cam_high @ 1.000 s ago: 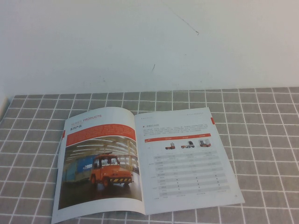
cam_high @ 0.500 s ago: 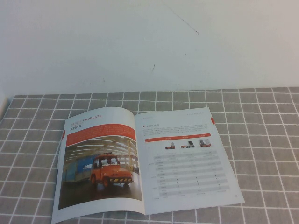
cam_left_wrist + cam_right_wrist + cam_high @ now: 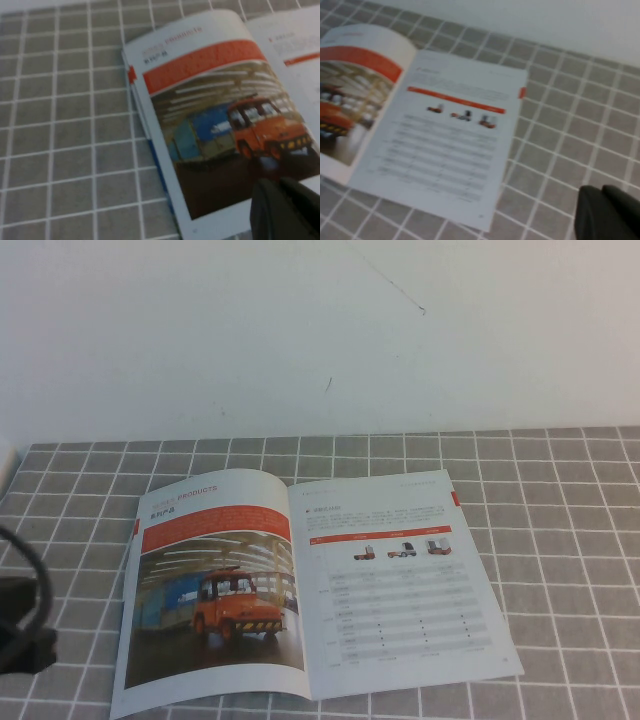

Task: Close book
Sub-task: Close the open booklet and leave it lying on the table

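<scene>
An open book (image 3: 310, 580) lies flat on the grey checked tablecloth (image 3: 560, 500). Its left page shows an orange truck (image 3: 235, 605) and its right page carries a table of text. In the left wrist view, the left gripper (image 3: 281, 202) hovers shut and empty over the lower corner of the truck page of the book (image 3: 220, 115). Part of the left arm (image 3: 22, 635) shows at the table's left edge. The right gripper (image 3: 604, 202) is shut and empty over bare cloth, off the outer corner of the book's (image 3: 435, 125) right page. It is outside the high view.
A white wall (image 3: 320, 330) rises behind the table. Checked cloth surrounds the book on the left, right and far sides. The book's near edge reaches almost to the bottom of the high view.
The left arm has come into the high view at the left edge, where nothing showed before. The book has not moved.
</scene>
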`<state>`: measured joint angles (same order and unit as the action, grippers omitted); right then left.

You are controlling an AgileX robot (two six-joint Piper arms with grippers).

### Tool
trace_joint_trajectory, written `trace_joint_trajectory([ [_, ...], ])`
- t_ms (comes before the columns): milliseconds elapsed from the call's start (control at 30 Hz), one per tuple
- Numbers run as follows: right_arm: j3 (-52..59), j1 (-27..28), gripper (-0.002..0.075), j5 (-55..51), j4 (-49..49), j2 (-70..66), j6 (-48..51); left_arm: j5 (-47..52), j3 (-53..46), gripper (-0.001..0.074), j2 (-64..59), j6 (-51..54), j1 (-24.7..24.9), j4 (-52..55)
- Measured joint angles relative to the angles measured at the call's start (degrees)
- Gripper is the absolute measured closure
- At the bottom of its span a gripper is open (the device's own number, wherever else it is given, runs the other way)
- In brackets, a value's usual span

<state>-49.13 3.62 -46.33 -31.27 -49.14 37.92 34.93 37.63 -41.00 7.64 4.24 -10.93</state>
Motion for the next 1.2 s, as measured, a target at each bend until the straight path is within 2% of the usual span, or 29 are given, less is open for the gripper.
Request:
trace_joint_trajectory([
  [100, -2.77, 0.00, 0.0729, -2.43, -8.75, -9.24, 7.31, 2.68, 2.70, 0.0739, -7.56, 4.74, 0.00, -6.49],
  [233, -4.21, -1.71, 0.0729, -1.73, -14.05, -19.56, 12.62, 3.04, 4.68, 0.0739, -17.28, 12.38, 0.00, -16.14],
  [533, -4.55, -16.66, 0.0729, 11.80, -12.23, -37.43, 14.62, -4.07, 5.01, 0.0739, -31.07, 16.99, 0.00, -21.64],
  [667, -5.81, -20.32, 0.0729, 15.55, -9.76, -45.46, 14.72, -9.56, 5.04, 0.0739, -33.83, 17.13, 0.00, -21.74],
  [900, -10.96, -20.99, 0.0729, 16.28, -8.98, -57.30, 14.72, -16.74, 5.14, 0.0739, -37.75, 16.38, 0.00, -21.74],
  [1200, -14.74, -21.04, 0.0729, 15.02, -8.98, -64.64, 15.15, -18.71, 5.14, 0.0739, -45.41, 16.16, -0.37, -21.11],
])
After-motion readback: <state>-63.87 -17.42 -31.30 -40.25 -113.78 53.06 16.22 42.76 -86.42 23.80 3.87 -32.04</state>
